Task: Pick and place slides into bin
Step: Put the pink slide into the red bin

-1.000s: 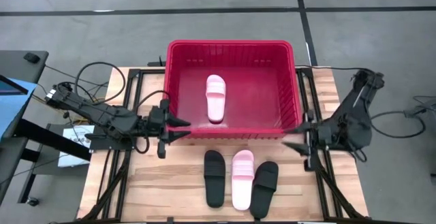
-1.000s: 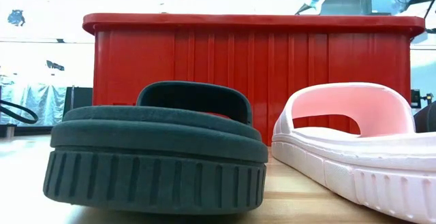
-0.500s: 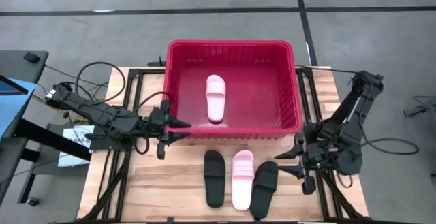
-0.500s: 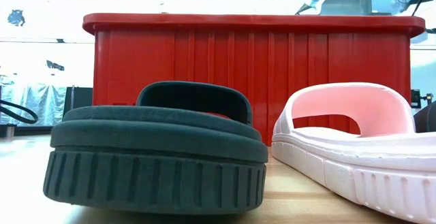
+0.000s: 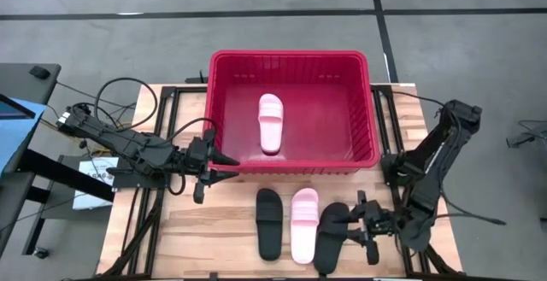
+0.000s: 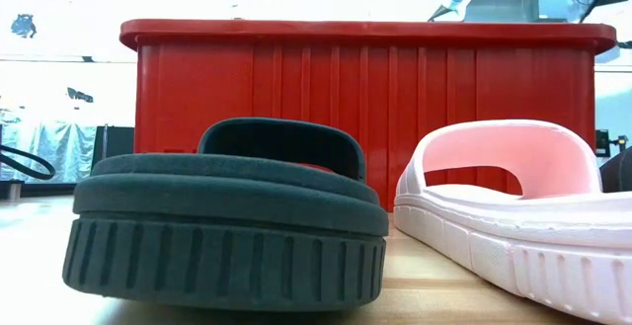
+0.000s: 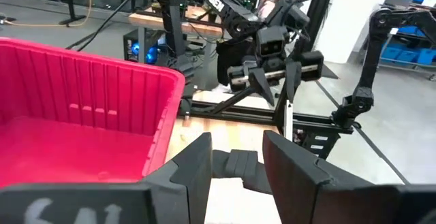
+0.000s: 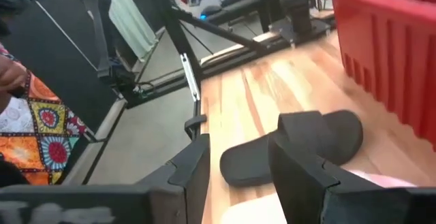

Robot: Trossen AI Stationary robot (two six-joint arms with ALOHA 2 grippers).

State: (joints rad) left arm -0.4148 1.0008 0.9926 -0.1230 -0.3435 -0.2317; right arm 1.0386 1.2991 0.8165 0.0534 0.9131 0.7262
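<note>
Red plastic fills the middle of the high view: the bin (image 5: pixel 291 114) sits at the far side of the wooden table (image 5: pixel 226 230), and this overhead camera looks into it, where one pale pink slide (image 5: pixel 271 122) lies on the floor of the basket. In front of the bin three more slides rest side by side on the wood: a black slide (image 5: pixel 269 222) on the left, a second pink slide (image 5: pixel 304 224) in the middle and another black slide (image 5: pixel 332 235) on the right.

The right gripper (image 5: pixel 352 225) is at the table's near right corner, its tips meeting the outline of that right-hand black slide in the high view; from above I cannot tell how high they are or whether they touch it. Its fingers stand apart with nothing between them, a gap the right wrist view confirms (image 8: pixel 235 176), with a black slide lying on the wood beyond them and the bin wall to one side.

The left gripper (image 5: pixel 229 166) hovers at the bin's near left corner, fingers parted and empty. Its wrist view shows what the others do not: the other arm's gripper facing it across the table.

The low view sees neither arm, only the heel end of a black slide (image 6: pixel 227 216), the pink one (image 6: pixel 513 216) beside it, and the bin's wall behind.
</note>
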